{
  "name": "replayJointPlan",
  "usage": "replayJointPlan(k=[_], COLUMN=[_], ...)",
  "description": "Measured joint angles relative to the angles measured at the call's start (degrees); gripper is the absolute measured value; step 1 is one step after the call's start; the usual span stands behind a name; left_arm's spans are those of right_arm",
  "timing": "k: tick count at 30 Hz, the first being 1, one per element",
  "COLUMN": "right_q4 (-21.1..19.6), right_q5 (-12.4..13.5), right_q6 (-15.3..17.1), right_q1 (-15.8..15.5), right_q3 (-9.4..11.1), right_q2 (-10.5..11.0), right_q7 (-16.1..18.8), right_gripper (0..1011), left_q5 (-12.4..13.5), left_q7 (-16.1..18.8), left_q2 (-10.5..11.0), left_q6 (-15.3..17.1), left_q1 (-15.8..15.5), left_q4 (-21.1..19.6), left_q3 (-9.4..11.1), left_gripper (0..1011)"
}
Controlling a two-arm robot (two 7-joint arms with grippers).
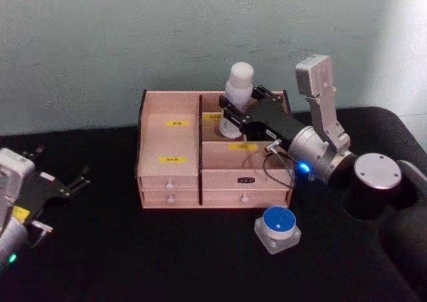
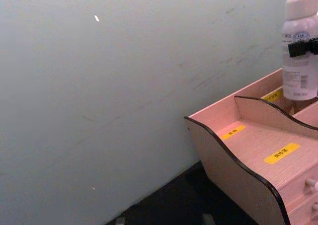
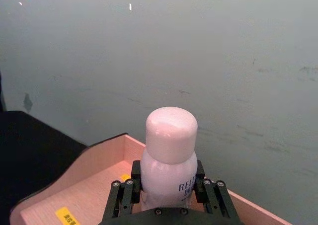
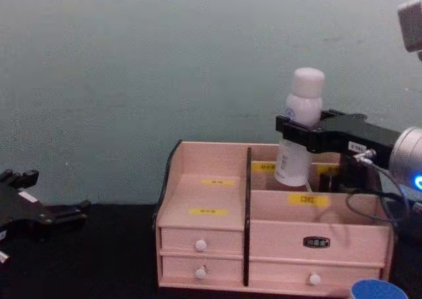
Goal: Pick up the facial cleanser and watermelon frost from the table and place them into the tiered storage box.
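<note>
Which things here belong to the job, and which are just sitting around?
Job: facial cleanser, held by the right gripper over the tiered storage box, rear right compartment; blue-lidded watermelon frost on the table in front of the box.
Idle: left gripper, parked open at the left.

Table [image 1: 133, 249]: black matte top, running back to a pale green wall [image 1: 133, 35]. Two things stand directly on it. The tiered storage box [image 1: 170, 149], pale pink wood with yellow labels, sits at rear centre, back close to the wall, white-knobbed drawers [image 1: 244, 198] facing the robot. The watermelon frost [image 1: 277, 229], a small squarish white pot with a round blue lid, stands before the box's right end, near it but apart.
</note>
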Motion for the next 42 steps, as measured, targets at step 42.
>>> replayJointPlan(k=[42], right_q4=[10.19], right_q5=[-4.42], right_q6=[2.94], right_q1=[3.80], right_q3=[0.56], right_q2=[-3.28], right_q7=[2.49], right_gripper=[593], left_q5=[0.00], left_q7=[0.00], left_q2=[0.00], left_q6=[0.00], left_q1=[0.00], left_q4=[0.00], left_q3=[0.00], left_gripper=[1001])
